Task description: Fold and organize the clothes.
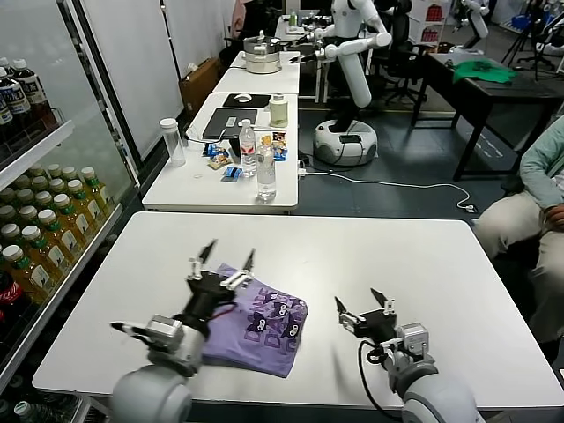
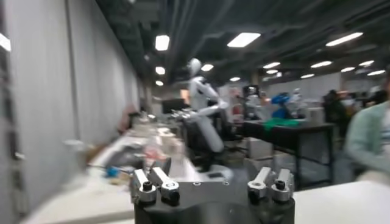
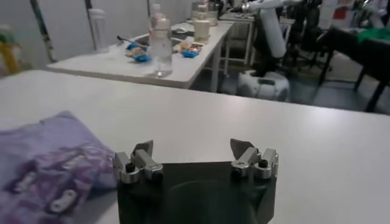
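- We see the lavender T-shirt (image 1: 257, 324) lying folded on the white table (image 1: 352, 256), near its front edge and left of centre.
- Our left gripper (image 1: 227, 262) hovers just above the shirt, fingers spread wide, holding nothing.
- Our right gripper (image 1: 361, 305) sits wide and empty, right of the shirt.

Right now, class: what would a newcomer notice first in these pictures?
The folded lavender T-shirt lies near the front edge of the white table. The left tool stands open just above it; the right tool, also open, waits beside it over bare table. Shelves of bottles line the left.
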{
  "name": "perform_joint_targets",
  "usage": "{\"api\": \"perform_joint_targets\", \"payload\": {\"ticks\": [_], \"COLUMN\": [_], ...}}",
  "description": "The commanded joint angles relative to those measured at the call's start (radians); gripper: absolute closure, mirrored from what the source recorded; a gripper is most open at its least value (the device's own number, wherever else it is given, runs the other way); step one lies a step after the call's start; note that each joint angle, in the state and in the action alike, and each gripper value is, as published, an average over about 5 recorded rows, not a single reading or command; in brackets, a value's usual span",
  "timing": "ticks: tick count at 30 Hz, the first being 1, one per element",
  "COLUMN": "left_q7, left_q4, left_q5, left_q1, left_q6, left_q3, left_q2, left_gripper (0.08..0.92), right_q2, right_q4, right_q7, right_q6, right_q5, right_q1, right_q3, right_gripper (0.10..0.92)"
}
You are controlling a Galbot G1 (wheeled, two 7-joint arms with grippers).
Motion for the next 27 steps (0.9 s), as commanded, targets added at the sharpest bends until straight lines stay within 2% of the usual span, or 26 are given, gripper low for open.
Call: {"api": "perform_joint_targets", "payload": {"ticks": [1, 8, 14, 19, 27], "left_q7": [0.014, 0.023, 0.025, 0.024, 0.021], "left_q4": [-0.008, 0.035, 0.052, 0.065, 0.073], "left_q5": [0.051, 0.090, 0.098, 0.101, 0.101], "left_q1": [0.037, 0.051, 0.047, 0.050, 0.061], "left_q6": [-0.084, -0.121, -0.133, -0.146, -0.160], "left_q3": [-0.159, -0.134, -0.128, -0.132, -0.132], "left_q2": [0.075, 0.054, 0.049, 0.050, 0.045], "left_gripper": [0.192, 0.177, 0.177, 0.177, 0.177], "right_q2": [0.094, 0.146, 0.183, 0.186, 0.176], "right_q4": [-0.052, -0.099, -0.141, -0.131, -0.118], "right_q7": [0.179, 0.347, 0.387, 0.359, 0.319], "right_q6": [-0.001, 0.003, 0.026, 0.022, 0.011], "right_q5": [0.347, 0.412, 0.457, 0.468, 0.403], "right_q1": [0.105, 0.110, 0.126, 0.112, 0.110], "right_q3": [-0.213, -0.230, -0.215, -0.251, -0.276], "right_gripper": [0.203, 0.203, 0.203, 0.218, 0.430]}}
